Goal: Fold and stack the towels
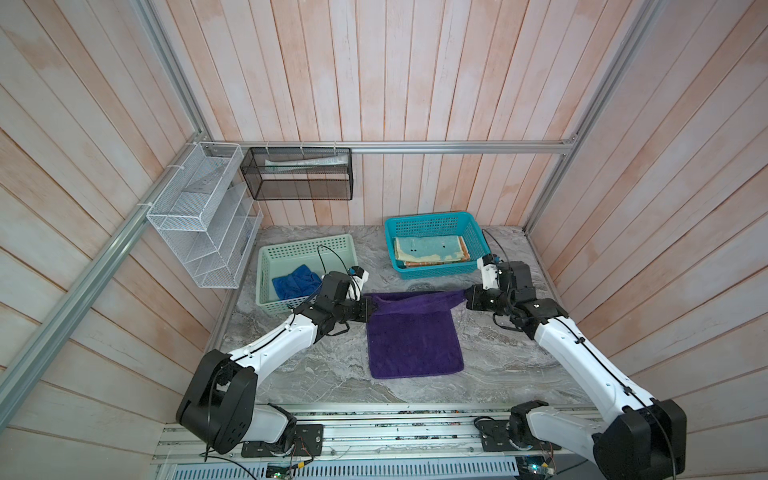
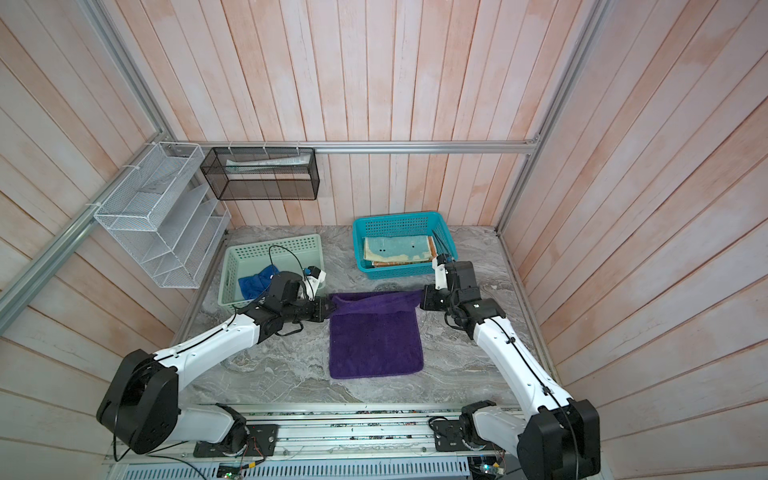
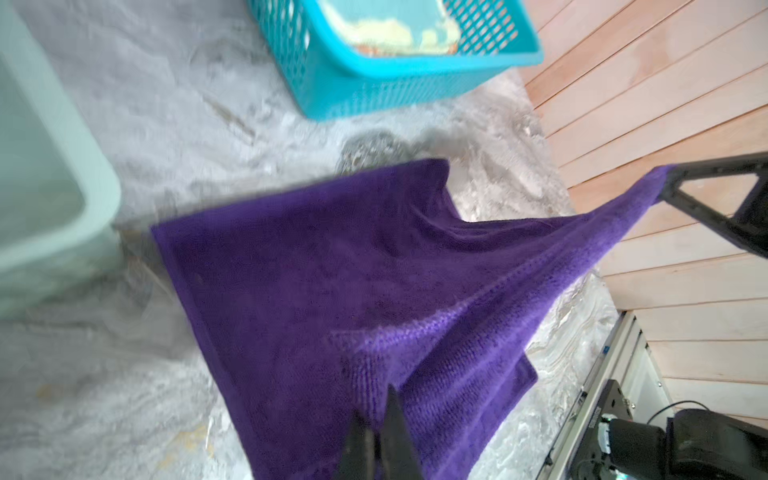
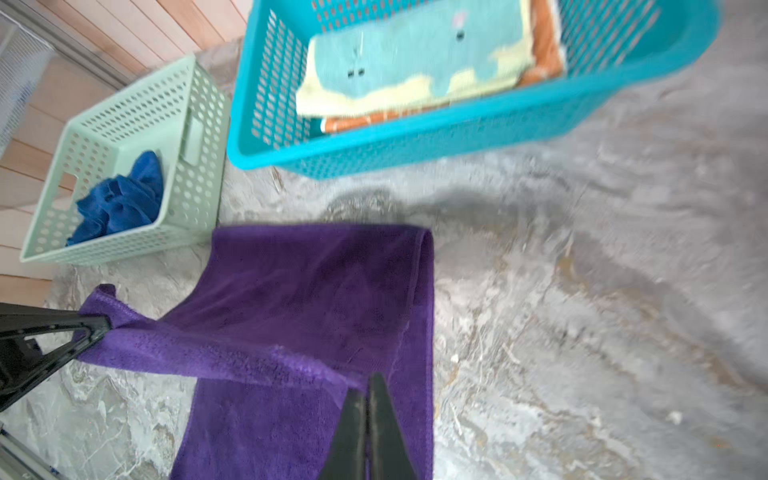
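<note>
Left tool [image 1: 375, 308] and right tool [image 1: 465, 296] clamp purple towel [image 1: 415, 345] corners, mid-fold; next, likely draw them to the near edge

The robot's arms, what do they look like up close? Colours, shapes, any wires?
Both the left arm and right arm have smooth white shells between chunky black joints. A thin black cable runs along each white section, clipped in place. Each ends in two slim black fingers, tapered to a point, with open triangular frames.
</note>
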